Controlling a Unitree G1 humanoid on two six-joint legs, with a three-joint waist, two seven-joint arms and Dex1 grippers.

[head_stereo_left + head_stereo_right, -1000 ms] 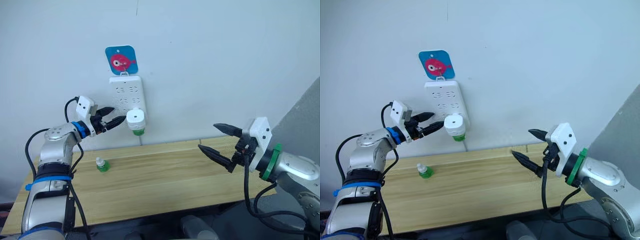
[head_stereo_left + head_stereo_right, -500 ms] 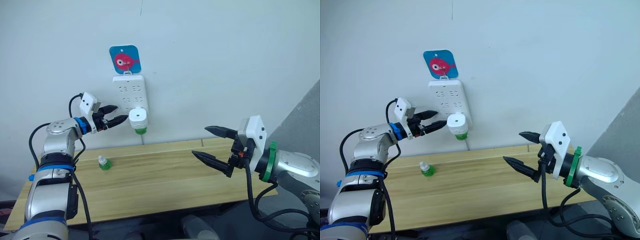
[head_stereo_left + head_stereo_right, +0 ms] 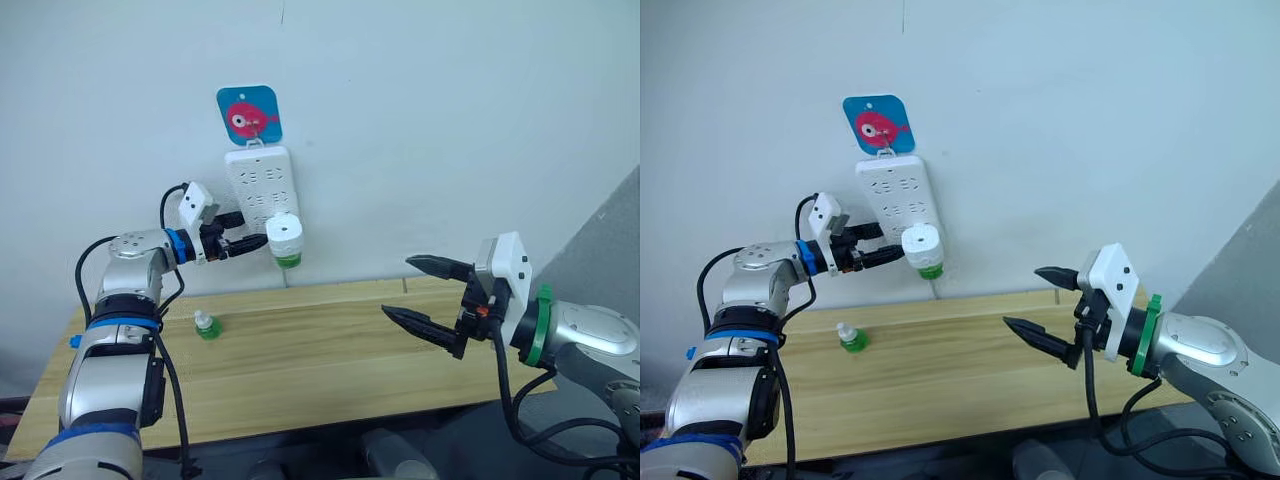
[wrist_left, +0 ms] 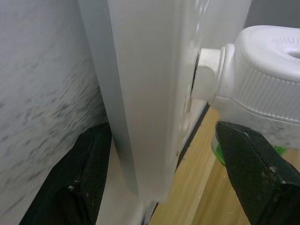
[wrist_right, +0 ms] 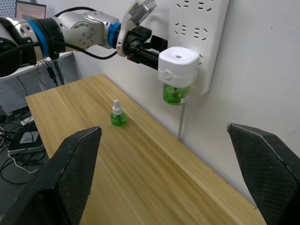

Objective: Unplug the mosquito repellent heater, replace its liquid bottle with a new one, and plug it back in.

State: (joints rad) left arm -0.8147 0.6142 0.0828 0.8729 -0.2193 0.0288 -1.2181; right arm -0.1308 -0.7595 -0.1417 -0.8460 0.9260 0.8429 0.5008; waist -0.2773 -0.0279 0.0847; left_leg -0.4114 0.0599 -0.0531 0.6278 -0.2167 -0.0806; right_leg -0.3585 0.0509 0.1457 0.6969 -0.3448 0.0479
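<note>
Mosquito repellent heater (image 3: 286,234) plugged into power strip (image 3: 262,190) on the wall, green liquid bottle (image 5: 175,94) screwed in beneath. Left gripper (image 3: 243,231) spread, one finger behind the strip's edge, the other just beside the heater. New one (image 3: 206,326) upright near the counter's (image 3: 330,365) back-left edge. Right gripper (image 3: 430,295) spread wide, well apart.

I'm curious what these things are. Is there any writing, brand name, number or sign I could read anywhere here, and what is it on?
No readable words or numbers.
The blue tag above the power strip: a red fish picture, no text.
The heater, its green bottle and the capped bottle on the table: no label legible.
</note>
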